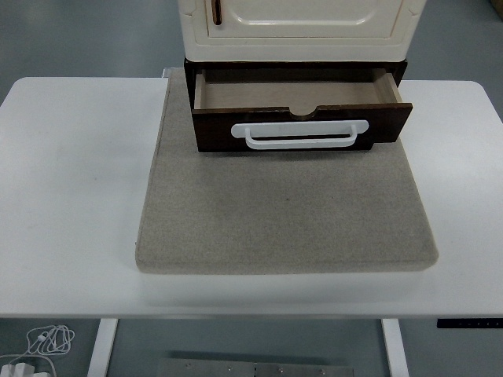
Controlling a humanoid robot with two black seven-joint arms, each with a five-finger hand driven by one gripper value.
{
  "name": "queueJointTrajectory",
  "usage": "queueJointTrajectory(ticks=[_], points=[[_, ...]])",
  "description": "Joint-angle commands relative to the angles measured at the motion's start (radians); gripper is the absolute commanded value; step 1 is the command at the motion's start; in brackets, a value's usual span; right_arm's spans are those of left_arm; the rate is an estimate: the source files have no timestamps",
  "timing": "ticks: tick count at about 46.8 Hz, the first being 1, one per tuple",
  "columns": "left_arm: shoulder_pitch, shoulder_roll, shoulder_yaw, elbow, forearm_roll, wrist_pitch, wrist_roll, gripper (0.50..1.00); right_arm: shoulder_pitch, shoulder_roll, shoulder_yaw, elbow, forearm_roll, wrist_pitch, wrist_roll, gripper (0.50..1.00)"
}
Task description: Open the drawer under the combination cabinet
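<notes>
No robot hand is in view, so hand state cannot be told. On the white counter lies a grey felt mat; at its far edge stands the cream combination cabinet. Beneath it, the dark brown wooden drawer is pulled out toward the near edge, its empty interior exposed. The task appears complete, with nothing evidently left. The drawer's long axis runs left-right; its front, bearing the white bar handle, faces near.
</notes>
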Motion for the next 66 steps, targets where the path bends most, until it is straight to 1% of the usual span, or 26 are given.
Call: queueJointTrajectory(ticks=[1,6,11,14,16,23,27,32,37,42,44,46,47,53,57,60,66], points=[[0.0,0.013,-0.056,0.051,-0.008,0.054,-0.041,1.0,0.0,0.0,0.0,0.0,0.0,0.0,0.0,0.928],[0.0,0.052,-0.095,0.112,-0.084,0.122,-0.063,1.0,0.0,0.0,0.0,0.0,0.0,0.0,0.0,0.928],[0.003,0.125,-0.086,0.172,-0.218,0.197,-0.089,1.0,0.0,0.0,0.0,0.0,0.0,0.0,0.0,0.928],[0.014,0.149,-0.078,0.226,-0.287,0.249,-0.092,1.0,0.0,0.0,0.0,0.0,0.0,0.0,0.0,0.928],[0.017,0.154,-0.078,0.266,-0.313,0.281,-0.092,1.0,0.0,0.0,0.0,0.0,0.0,0.0,0.0,0.928],[0.04,0.154,-0.078,0.433,-0.325,0.416,-0.092,1.0,0.0,0.0,0.002,0.001,0.0,0.005,0.0,0.928],[0.066,0.154,-0.078,0.505,-0.328,0.456,-0.089,1.0,0.0,0.0,0.0,0.001,0.0,0.005,0.0,0.928],[0.114,0.149,-0.078,0.591,-0.359,0.473,-0.078,1.0,0.0,0.0,0.0,0.001,0.0,0.006,0.0,0.928],[0.173,0.146,-0.076,0.645,-0.422,0.473,-0.067,1.0,0.0,0.0,0.0,0.001,0.0,0.006,0.0,0.928],[0.246,0.143,-0.076,0.645,-0.48,0.461,-0.063,1.0,-0.003,0.0,-0.001,0.001,-0.002,0.008,0.0,0.928],[0.278,0.138,-0.076,0.642,-0.497,0.456,-0.044,1.0,-0.003,0.0,-0.001,0.001,-0.002,0.006,0.0,0.928],[0.307,0.125,-0.076,0.64,-0.511,0.453,-0.015,1.0,-0.003,0.0,-0.001,0.001,-0.002,0.006,0.0,0.928],[0.319,0.119,-0.076,0.639,-0.514,0.452,-0.009,1.0,-0.003,0.0,-0.001,0.001,-0.003,0.006,0.0,0.928],[0.39,0.071,-0.055,0.649,-0.514,0.413,-0.003,1.0,-0.006,0.0,-0.003,0.001,-0.002,0.006,0.0,0.928],[0.417,0.045,0.019,0.651,-0.516,0.401,0.003,1.0,-0.006,0.0,-0.005,0.001,-0.002,0.006,0.0,0.928],[0.43,0.03,0.066,0.649,-0.517,0.403,0.005,1.0,-0.008,0.0,-0.005,0.001,-0.002,0.006,0.0,0.928],[0.454,-0.009,0.086,0.648,-0.52,0.406,0.005,1.0,-0.008,0.0,-0.003,0.001,-0.002,0.006,0.0,0.928]])
